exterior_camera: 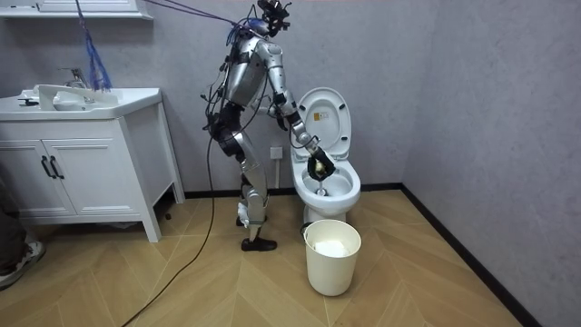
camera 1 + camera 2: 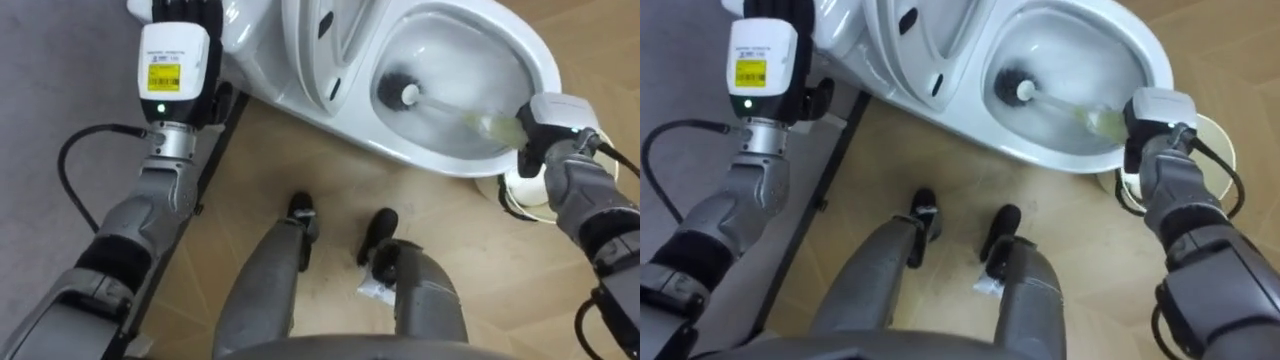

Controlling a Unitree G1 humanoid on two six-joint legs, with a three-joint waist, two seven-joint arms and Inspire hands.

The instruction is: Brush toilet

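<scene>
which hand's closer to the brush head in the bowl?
Right. The right hand grips the brush handle at the bowl's rim, near the brush head; the left hand is left of the raised seat, farther off.

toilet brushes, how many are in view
1: the toilet brush has its head down in the bowl of the toilet, and its handle is gripped by the right hand at the rim.

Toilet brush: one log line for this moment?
right hand: holds toilet brush | brush head: inside toilet bowl | left hand: beside raised lid
</scene>
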